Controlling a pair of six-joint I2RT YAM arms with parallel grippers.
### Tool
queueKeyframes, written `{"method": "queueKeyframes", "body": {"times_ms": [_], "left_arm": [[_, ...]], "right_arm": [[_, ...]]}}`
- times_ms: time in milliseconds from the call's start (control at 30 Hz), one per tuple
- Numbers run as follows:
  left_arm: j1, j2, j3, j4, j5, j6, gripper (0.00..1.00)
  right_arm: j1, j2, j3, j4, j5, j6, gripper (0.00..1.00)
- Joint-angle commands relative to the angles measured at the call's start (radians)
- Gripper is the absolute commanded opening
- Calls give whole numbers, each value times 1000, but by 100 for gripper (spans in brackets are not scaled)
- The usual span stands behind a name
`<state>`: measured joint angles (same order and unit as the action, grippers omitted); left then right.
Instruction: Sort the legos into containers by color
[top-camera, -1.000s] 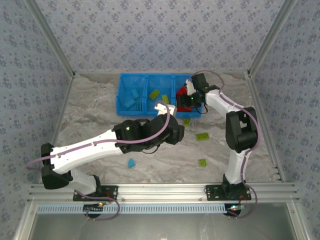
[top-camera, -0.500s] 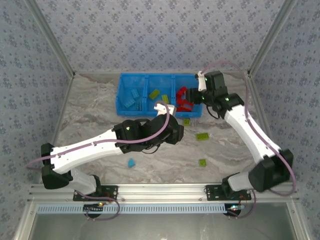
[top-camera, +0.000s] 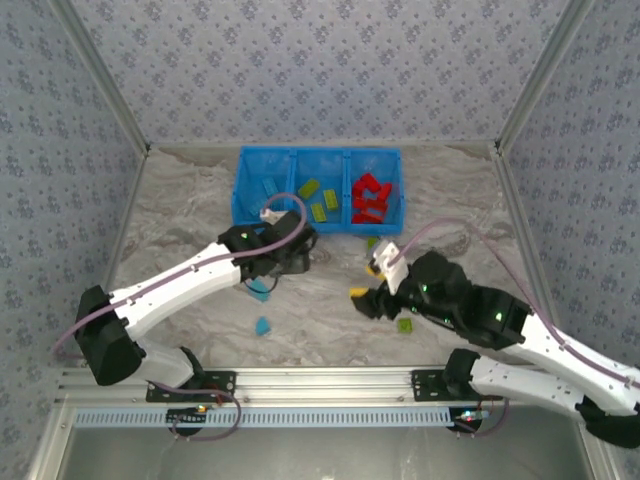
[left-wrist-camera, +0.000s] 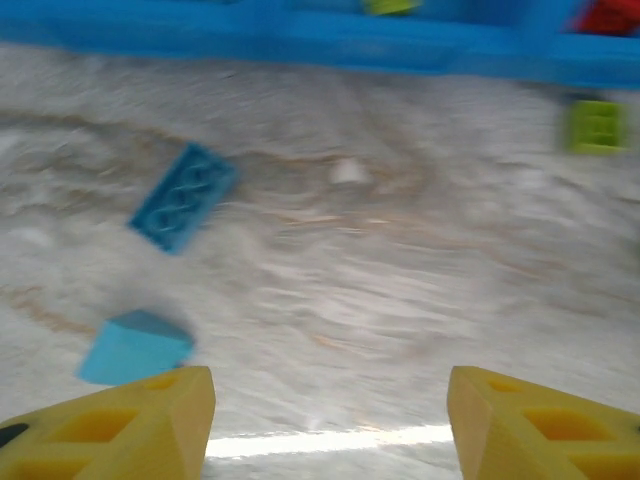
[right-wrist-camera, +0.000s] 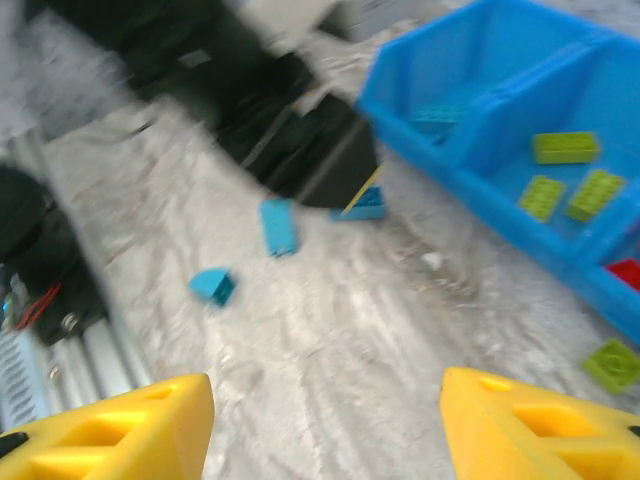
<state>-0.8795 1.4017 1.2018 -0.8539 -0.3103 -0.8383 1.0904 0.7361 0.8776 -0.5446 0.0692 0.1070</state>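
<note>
Three boxes sit side by side in one blue bin at the far side of the counter. The left box has at least one light blue brick in it. The middle box has three green bricks. The right box has a heap of red bricks, too bunched up for me to count.

Three more light blue bricks lie loose on the counter in front of the bin. One of them is right by my left tool. Three loose green bricks lie there too, one just in front of the bin, one hidden from above by my right tool and one nearer to me, next to my right arm.

My left tool hangs well above the counter, close to the front wall of the bin. Its two yellow fingers stand wide apart. Nothing is between them and they touch nothing. Two of the loose blue bricks lie just ahead of it, on its left side.

My right tool hangs over the middle of the counter. Its yellow fingers are wide apart too, with bare counter between them. It holds nothing and touches nothing.
</note>
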Motion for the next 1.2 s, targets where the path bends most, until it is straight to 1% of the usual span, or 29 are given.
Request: {"method": "queueKeyframes", "body": {"times_ms": [0,67,133,200,267,400,567,767,900,967,1033,1100,1167], "left_arm": [[142,-25,-99,35,119,177,67],[225,-10,-130,54,175,246,69],[276,15,-129,74,223,322,71],[299,71,-99,65,260,393,71],[301,131,-62,50,256,438,72],[334,206,-52,92,253,479,73],[359,289,-7,106,261,545,75],[363,405,33,114,273,581,76],[363,434,35,130,274,573,73],[364,440,31,135,256,568,70],[364,449,28,149,256,565,63],[363,452,20,165,259,559,48],[362,440,8,170,258,548,37]], "right_arm": [[191,15,-58,105,170,-31,68],[270,45,-82,175,215,-38,70],[326,87,-99,263,255,-48,73],[384,146,-125,380,335,-72,75],[420,207,-136,469,410,-91,77],[462,333,-128,601,488,-130,77],[463,406,-93,626,492,-106,77],[459,404,-81,590,495,-84,77],[448,386,-89,565,495,-61,77],[444,380,-94,560,496,-53,77],[441,376,-98,558,492,-47,77],[438,376,-96,558,487,-47,77],[432,376,-97,557,485,-45,77]]}}
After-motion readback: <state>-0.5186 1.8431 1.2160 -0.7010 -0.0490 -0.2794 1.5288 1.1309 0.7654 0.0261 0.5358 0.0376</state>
